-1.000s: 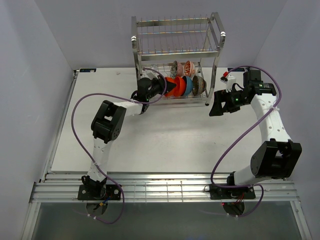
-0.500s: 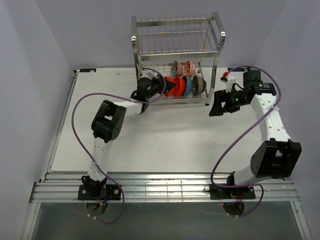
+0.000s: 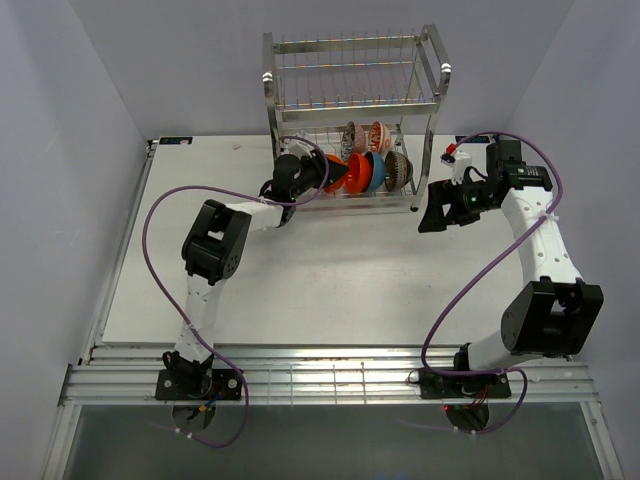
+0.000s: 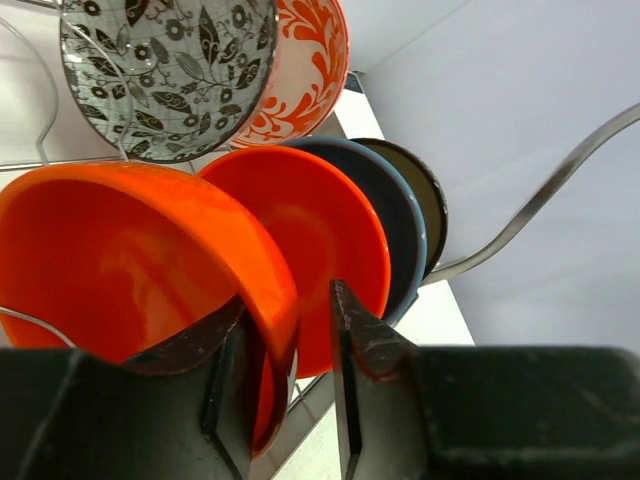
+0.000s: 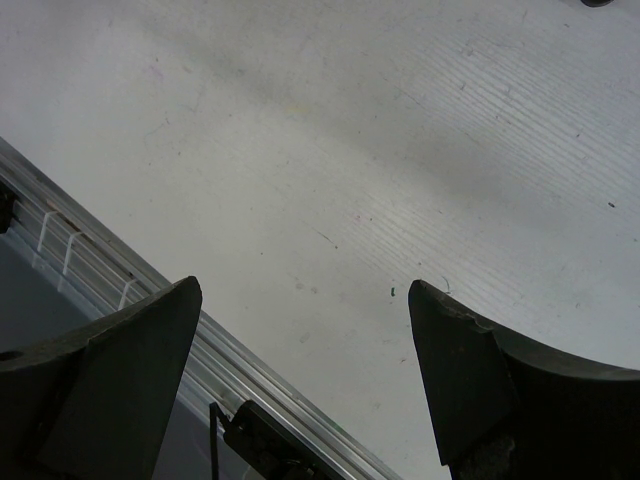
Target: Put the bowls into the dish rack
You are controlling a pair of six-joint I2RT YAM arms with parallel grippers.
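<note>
The silver wire dish rack (image 3: 355,100) stands at the back of the table. On its lower tier several bowls stand on edge in a row: a near orange bowl (image 4: 120,260), a second orange-red bowl (image 4: 330,240), a blue bowl (image 4: 405,235) and a brown bowl (image 4: 432,205). Behind them are a black-and-white patterned bowl (image 4: 165,70) and a red-and-white patterned bowl (image 4: 305,70). My left gripper (image 3: 322,172) (image 4: 288,300) straddles the near orange bowl's rim, open, with a gap at its right finger (image 4: 365,345). My right gripper (image 3: 432,215) (image 5: 300,290) hangs open over bare table, right of the rack.
A rack wire (image 4: 560,180) curves past the bowls on the right in the left wrist view. The table's ribbed metal front rail (image 5: 150,300) shows under the right gripper. Purple cables (image 3: 150,240) loop beside both arms. Grey walls close in both sides.
The left jaws have widened and let go of the near orange bowl's rim; the bowl now rests in the rack. The right arm has not moved.
</note>
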